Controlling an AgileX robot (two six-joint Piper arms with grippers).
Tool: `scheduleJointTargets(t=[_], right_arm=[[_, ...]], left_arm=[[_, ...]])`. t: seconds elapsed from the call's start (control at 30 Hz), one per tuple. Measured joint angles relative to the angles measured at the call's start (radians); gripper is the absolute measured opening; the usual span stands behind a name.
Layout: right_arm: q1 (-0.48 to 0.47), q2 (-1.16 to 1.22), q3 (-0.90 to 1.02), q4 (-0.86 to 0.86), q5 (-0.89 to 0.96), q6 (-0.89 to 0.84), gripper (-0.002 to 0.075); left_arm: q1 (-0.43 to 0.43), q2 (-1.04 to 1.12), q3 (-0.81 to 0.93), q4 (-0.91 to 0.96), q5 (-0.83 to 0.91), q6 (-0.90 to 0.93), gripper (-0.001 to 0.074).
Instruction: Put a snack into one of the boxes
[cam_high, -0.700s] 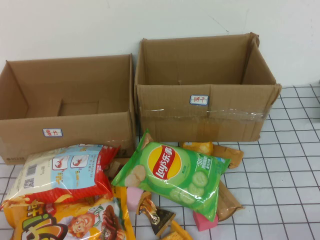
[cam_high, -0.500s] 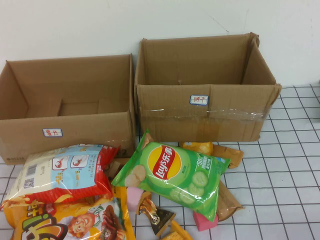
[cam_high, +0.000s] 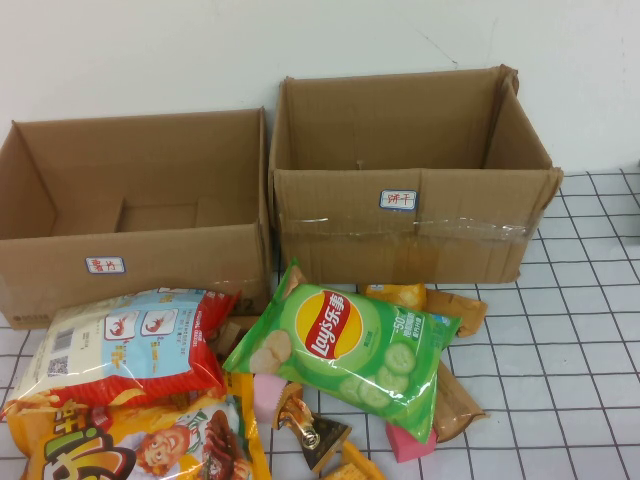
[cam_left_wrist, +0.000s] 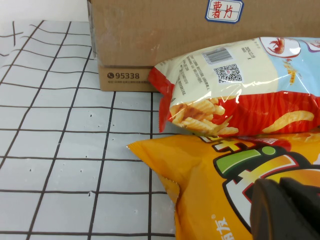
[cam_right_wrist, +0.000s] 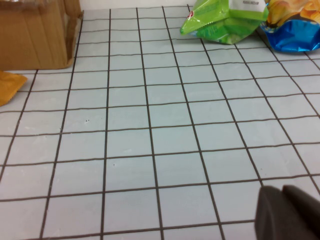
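On my far left I see the shorter box (cam_high: 135, 215) standing open on the gridded desk (cam_high: 570, 340), its white label (cam_high: 105, 265) facing me. In front of it lies a red and white crisp bag (cam_high: 125, 345), overlapping an orange snack bag (cam_high: 120, 440) nearer to me. My left end effector (cam_left_wrist: 287, 210) hangs low over that orange bag, showing only in the left wrist view, its fingers pressed together and holding nothing. Toward the middle, a green Lay's bag (cam_high: 345, 345) rests on top of a heap of smaller wrapped snacks. Behind it the taller box (cam_high: 410, 180) stands touching the shorter one, clear tape across its front, also open. On the right, my right end effector (cam_right_wrist: 290, 212) sits above bare desk, well apart from the pile, fingers together and empty.
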Motion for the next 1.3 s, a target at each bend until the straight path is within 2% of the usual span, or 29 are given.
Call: scheduleJointTargets(t=[1.13,1.2,1.3], right_arm=[[0.000,0.000,0.000,0.005,0.000,0.000,0.0001],[0.000,0.000,0.000,0.048,0.000,0.000,0.0001],[0.000,0.000,0.000,0.206,0.000,0.000,0.0001]], left_arm=[[0.000,0.000,0.000,0.000,0.000,0.000,-0.0003],[0.000,0.000,0.000,0.000,0.000,0.000,-0.0003],[0.000,0.000,0.000,0.000,0.000,0.000,-0.0003]])
